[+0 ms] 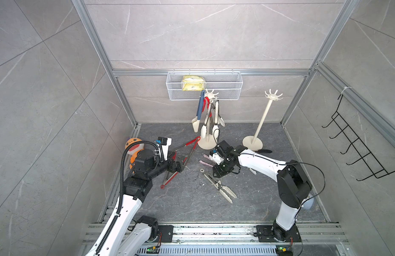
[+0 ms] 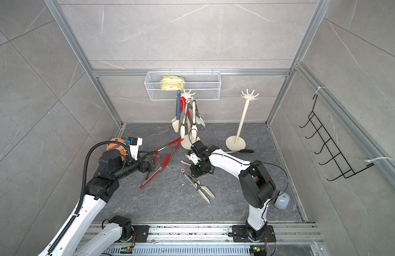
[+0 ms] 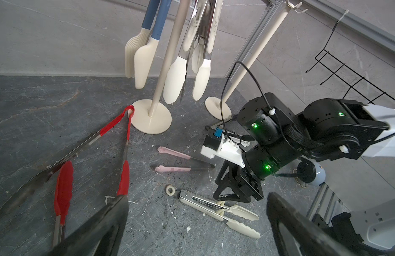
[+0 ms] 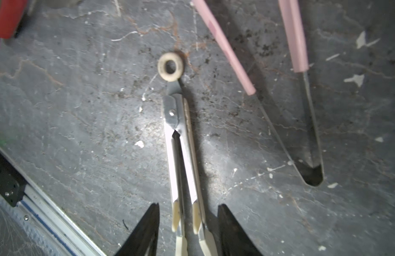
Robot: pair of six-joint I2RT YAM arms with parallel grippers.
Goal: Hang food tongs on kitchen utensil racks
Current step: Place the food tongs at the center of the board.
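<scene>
Two cream kitchen utensil racks stand at the back. One rack (image 1: pixel 211 94) (image 2: pixel 187 95) (image 3: pixel 165 66) carries several hung tongs and spatulas; the other rack (image 1: pixel 262 119) (image 2: pixel 242 119) is bare. Cream-tipped steel tongs (image 1: pixel 216 185) (image 2: pixel 197 185) (image 3: pixel 216 205) (image 4: pixel 181 141) lie on the floor. My right gripper (image 1: pixel 215 175) (image 2: pixel 196 172) (image 4: pixel 188 205) is open, a jaw on each side of their arms with a gap on both sides. My left gripper (image 1: pixel 181 165) (image 2: pixel 151 164) (image 3: pixel 198 197) is wide open beside red tongs (image 1: pixel 187 144) (image 3: pixel 125 141), holding nothing.
A second pair of red tongs (image 3: pixel 62 192), pink tongs (image 3: pixel 176 163) (image 4: pixel 225 46) and black tongs (image 1: pixel 264 151) also lie on the floor. A white mesh basket (image 1: pixel 225 88) hangs on the back wall, a black wire hook rack (image 1: pixel 352 144) on the right wall. An orange toy (image 1: pixel 132 144) sits at left.
</scene>
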